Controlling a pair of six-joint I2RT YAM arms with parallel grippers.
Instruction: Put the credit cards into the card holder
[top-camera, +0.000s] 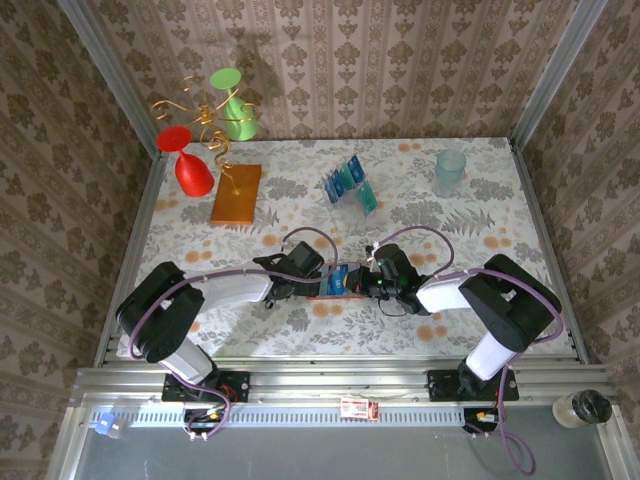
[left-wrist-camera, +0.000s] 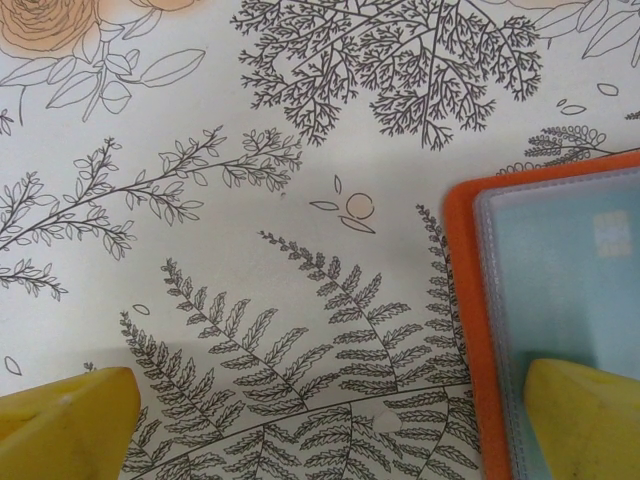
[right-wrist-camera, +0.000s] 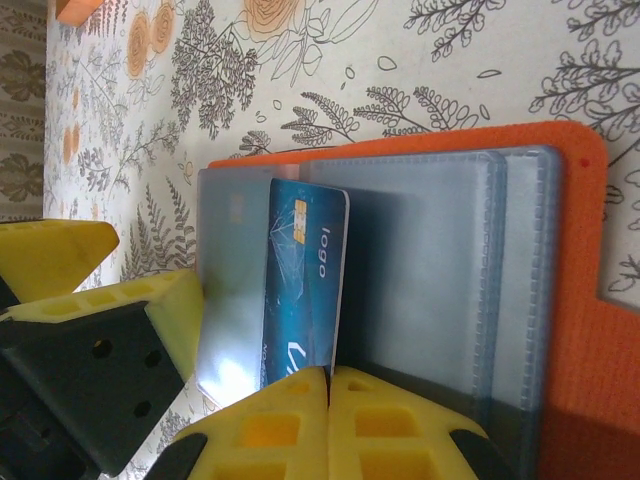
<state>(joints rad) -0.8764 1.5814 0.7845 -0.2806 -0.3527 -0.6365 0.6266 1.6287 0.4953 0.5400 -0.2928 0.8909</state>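
Toward the near edge of the tabletop, about midway between its left and right edges, the two arms are meeting over the card holder, which is lying open and flat with its grey-blue pockets facing up.

The right gripper is reaching in from the right. Its yellow fingers are pressing tightly together on the near end of a dark blue credit card. The card's far end is lying over the pockets, just beside the edge of one of them. Whether it is sitting inside a pocket cannot be told.

The left gripper is coming in from the left with its jaws spreading wide and holding nothing. One finger is resting over the corner of the card holder's pocket, and the other is hanging above bare flowered cloth to its side.

Farther back, near the middle of the tabletop, a clear slotted rack is standing with more credit cards, teal and blue, upright in it. Toward the far right corner a pale glass tumbler is standing on its own. Toward the far left corner an orange-brown slab is lying flat, and behind it a gold wire stand is carrying a red cup and a green cup, both tilting.
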